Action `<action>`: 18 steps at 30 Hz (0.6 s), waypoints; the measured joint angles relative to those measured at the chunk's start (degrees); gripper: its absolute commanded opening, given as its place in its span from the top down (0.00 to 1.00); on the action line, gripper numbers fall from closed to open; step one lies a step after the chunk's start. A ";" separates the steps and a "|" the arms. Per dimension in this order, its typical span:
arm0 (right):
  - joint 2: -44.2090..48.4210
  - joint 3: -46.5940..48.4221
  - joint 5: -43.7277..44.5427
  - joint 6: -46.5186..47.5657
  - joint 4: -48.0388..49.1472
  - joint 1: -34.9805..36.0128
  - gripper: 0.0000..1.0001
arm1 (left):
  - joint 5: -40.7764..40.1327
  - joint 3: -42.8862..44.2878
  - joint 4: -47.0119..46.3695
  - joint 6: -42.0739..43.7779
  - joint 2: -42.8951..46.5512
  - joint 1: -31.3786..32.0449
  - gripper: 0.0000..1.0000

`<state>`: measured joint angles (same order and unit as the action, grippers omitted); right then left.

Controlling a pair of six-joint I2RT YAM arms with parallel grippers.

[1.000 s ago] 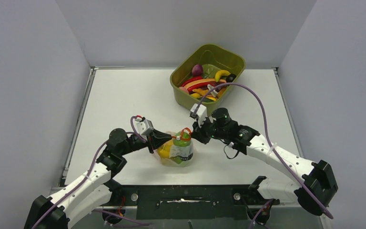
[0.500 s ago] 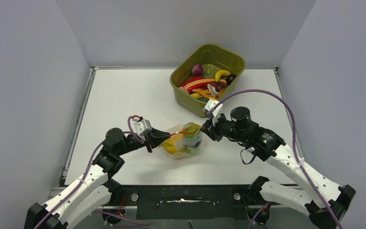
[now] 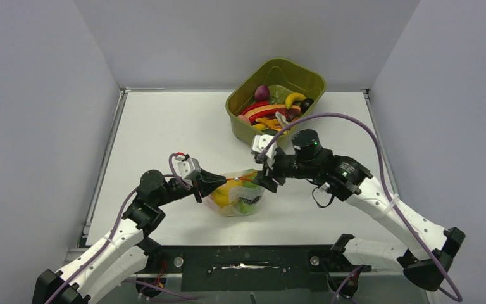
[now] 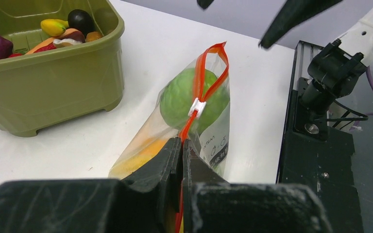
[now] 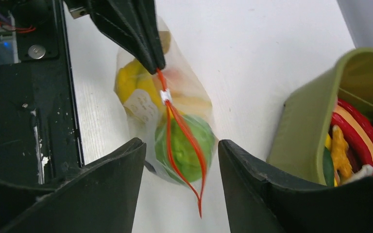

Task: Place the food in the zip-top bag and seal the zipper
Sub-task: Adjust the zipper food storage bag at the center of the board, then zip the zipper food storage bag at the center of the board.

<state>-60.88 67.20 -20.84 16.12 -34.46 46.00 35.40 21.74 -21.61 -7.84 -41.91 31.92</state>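
Note:
The clear zip-top bag [image 3: 237,197] hangs from my left gripper between both arms, holding food: a green lime [image 4: 194,99] and yellow pieces [image 5: 128,80]. My left gripper [image 4: 181,141] is shut on the orange-red zipper [image 4: 200,90] at the bag's left end. A white slider [image 5: 165,95] sits partway along the zipper. Past the slider the two orange strips stand apart as a loop. My right gripper [image 5: 180,145] is open, its fingers either side of the bag's free end without touching it. In the top view the left gripper [image 3: 218,184] and the right gripper [image 3: 261,180] face each other across the bag.
An olive-green tub [image 3: 304,76] with several more toy foods stands at the back right, close behind the right gripper. In the right wrist view the tub's wall [image 5: 311,131] is just right of the fingers. The black base rail [image 3: 247,259] runs along the near edge.
My right gripper pulled the bag's end to the right, then opened and let it go, moving back left. The bag has slackened and sagged. The left gripper keeps its hold.

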 measured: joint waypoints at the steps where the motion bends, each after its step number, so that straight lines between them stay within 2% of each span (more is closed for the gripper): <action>1: -1.25 0.44 -0.24 0.83 -0.07 1.31 0.42 | 0.00 0.00 -0.02 -0.07 0.00 0.00 1.00; 5: -7.65 2.86 -0.85 4.44 -0.26 4.79 0.42 | 0.02 0.00 -0.04 -0.31 0.00 0.00 1.00; 12: -14.12 3.17 -2.03 10.58 0.15 5.07 0.47 | 0.52 -0.15 -0.07 -0.50 0.09 -0.04 1.00; 14: -15.10 3.21 -2.84 11.96 0.22 5.09 0.52 | 0.70 -0.22 -0.07 -0.50 0.28 -0.04 1.00; 18: -16.02 3.21 -4.35 13.97 0.44 5.09 0.70 | 0.87 -0.24 -0.04 -0.50 0.55 -0.04 1.00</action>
<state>-76.90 70.41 -25.19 30.09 -34.02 51.09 36.27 21.50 -21.65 -8.34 -41.36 31.88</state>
